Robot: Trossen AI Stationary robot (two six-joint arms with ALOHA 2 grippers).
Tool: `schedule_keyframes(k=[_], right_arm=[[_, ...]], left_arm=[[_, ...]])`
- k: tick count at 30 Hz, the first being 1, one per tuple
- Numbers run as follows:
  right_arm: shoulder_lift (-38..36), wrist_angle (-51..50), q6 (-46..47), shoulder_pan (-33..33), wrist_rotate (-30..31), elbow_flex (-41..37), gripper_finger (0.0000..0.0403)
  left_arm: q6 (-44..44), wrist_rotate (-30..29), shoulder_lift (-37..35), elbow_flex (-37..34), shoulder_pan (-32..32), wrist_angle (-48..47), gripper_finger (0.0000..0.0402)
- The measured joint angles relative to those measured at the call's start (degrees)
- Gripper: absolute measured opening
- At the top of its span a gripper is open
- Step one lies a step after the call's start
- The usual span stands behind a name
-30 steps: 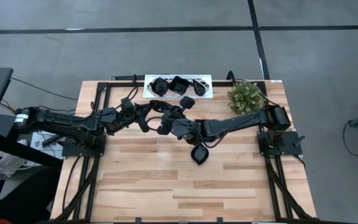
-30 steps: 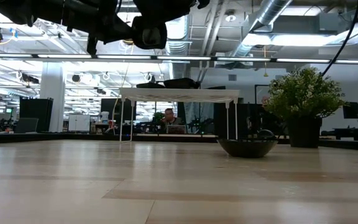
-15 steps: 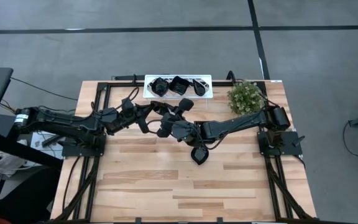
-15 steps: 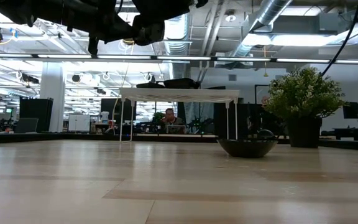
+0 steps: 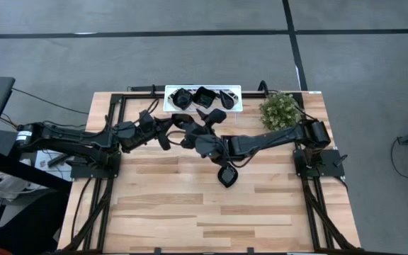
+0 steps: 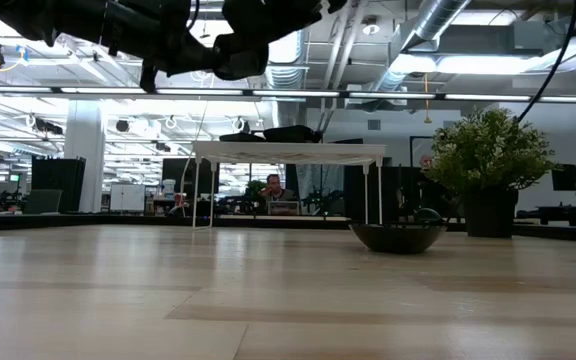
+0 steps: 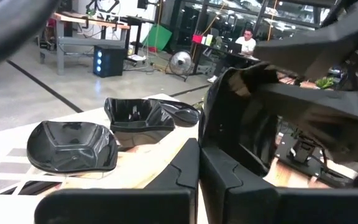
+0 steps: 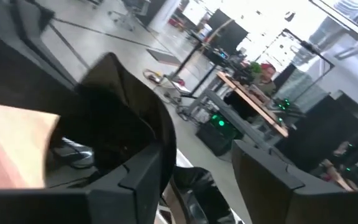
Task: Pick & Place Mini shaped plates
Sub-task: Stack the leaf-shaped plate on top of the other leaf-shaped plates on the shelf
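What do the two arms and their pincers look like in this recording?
Both arms are dark, nearly black, built of jointed segments with black cables looping alongside. The left arm has a small pale fitting near its base; the right arm is uniformly dark. The left pincer and right pincer have broad, angular matte-black fingers.

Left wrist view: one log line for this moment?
left gripper: shut on held plate | right gripper: open, at held plate | tray: three plates | loose plate: on table
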Motion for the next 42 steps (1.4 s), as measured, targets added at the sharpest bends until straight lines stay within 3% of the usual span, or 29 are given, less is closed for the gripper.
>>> schedule_keyframes(k=[10, 18, 25, 32, 38, 42], right_arm=[[-1.2, -4.2, 1.1, 0.7, 1.0, 0.0, 0.0190], [-3.0, -8.0, 9.1, 1.9, -3.6, 0.0, 0.0182], [-6.9, -28.2, 25.0, 1.4, -16.4, 0.0, 0.0173], [-11.0, -48.0, 39.6, -1.5, -26.3, 0.0, 0.0108], [-11.6, -50.9, 39.2, -2.0, -28.9, 0.0, 0.0019], [-11.6, -52.7, 39.5, -2.1, -29.0, 0.0, 0.0011]], left_arm=[[-0.9, 0.0, 0.0, 0.0, 1.0, -2.8, 0.0002], [-1.3, 3.5, 0.0, 0.0, 5.8, -3.0, 0.0002], [-1.3, 7.5, 0.0, 0.0, 8.2, -5.7, 0.0002], [-1.4, 9.8, 0.0, 0.3, 8.3, -7.5, 0.0002], [-1.2, 10.2, 0.0, 5.0, 9.0, -14.2, 0.0002], [0.0, 10.9, 0.0, 8.5, 10.5, -19.4, 0.0002]])
